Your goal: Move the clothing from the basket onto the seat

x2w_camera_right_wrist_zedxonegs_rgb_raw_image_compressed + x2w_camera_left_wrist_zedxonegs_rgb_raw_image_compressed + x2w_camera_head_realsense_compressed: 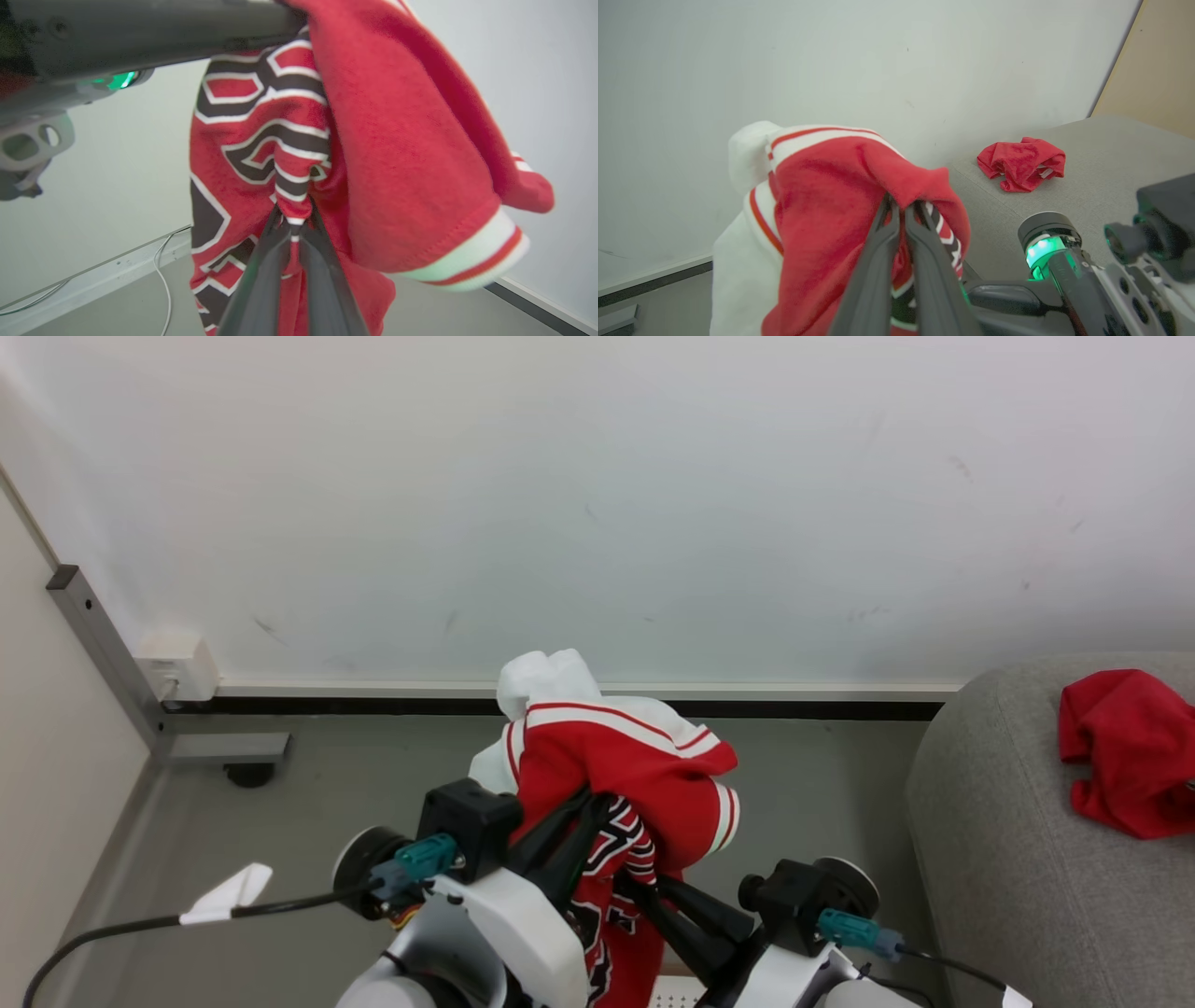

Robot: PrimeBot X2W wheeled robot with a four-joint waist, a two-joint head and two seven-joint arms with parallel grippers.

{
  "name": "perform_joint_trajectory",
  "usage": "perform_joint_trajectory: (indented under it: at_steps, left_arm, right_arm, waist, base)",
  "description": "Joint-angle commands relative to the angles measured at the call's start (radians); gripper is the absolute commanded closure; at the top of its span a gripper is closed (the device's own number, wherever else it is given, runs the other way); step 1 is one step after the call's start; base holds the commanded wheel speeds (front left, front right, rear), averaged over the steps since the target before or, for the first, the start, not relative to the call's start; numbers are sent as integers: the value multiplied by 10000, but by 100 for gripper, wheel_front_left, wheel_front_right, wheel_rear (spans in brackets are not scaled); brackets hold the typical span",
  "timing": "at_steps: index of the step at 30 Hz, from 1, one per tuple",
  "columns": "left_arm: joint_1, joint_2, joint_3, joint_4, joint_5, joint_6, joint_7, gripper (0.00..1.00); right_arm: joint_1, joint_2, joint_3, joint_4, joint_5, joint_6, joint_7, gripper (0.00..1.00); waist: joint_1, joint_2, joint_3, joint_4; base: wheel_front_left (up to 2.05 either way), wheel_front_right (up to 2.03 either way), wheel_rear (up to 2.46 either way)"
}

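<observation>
The left claw [903, 206] and right claw [294, 215] clamp the soft red striped garment [635, 765]; carry it high to the grey fabric sofa [1008, 877], lower right.

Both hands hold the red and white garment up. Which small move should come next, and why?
Probably swing the red garment rightward toward the grey sofa: left hand and right hand are both shut on it in the air, and the sofa stands at the right.

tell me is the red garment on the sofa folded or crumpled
Crumpled: the red garment lies in a bunched heap on the grey sofa, with irregular creases.
</observation>
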Motion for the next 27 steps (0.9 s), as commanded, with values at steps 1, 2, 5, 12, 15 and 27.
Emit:
perform_joint_trajectory:
  at_steps: [1, 2, 5, 12, 15, 27]
  left_arm:
    - [-15, 82, 49, 23, -2, 29, 22, 100]
    - [-4, 101, 68, 40, 4, 59, 4, 100]
    - [60, 143, 168, 106, 61, 184, -125, 100]
    - [305, 252, 78, 241, 266, 253, -495, 0]
    - [468, 333, -30, 359, 396, 232, -714, 0]
    - [1083, 496, -468, 1215, 543, 109, -1547, 0]
  right_arm:
    - [-196, -80, 23, 133, 151, -22, -161, 100]
    - [-250, -108, 24, 164, 194, -22, -205, 100]
    - [-299, -161, -111, 177, 270, -22, -290, 100]
    - [-177, -364, -769, -104, 147, -22, -346, 100]
    - [-12, -523, -1221, -328, 30, -22, -348, 100]
    - [309, -997, -2532, -948, -492, -22, -346, 100]
  waist:
    - [-1, -1, 24, 0]
    - [-1, -1, 33, -7]
    - [-1, -1, 52, -37]
    - [-1, -1, 88, -70]
    - [-1, -1, 94, -68]
    - [-1, -1, 184, -52]
  base:
    - [0, 0, 0]
    - [0, 0, 0]
    - [0, 0, 0]
    - [0, 0, 0]
    - [0, 0, 0]
    - [0, 0, 0]
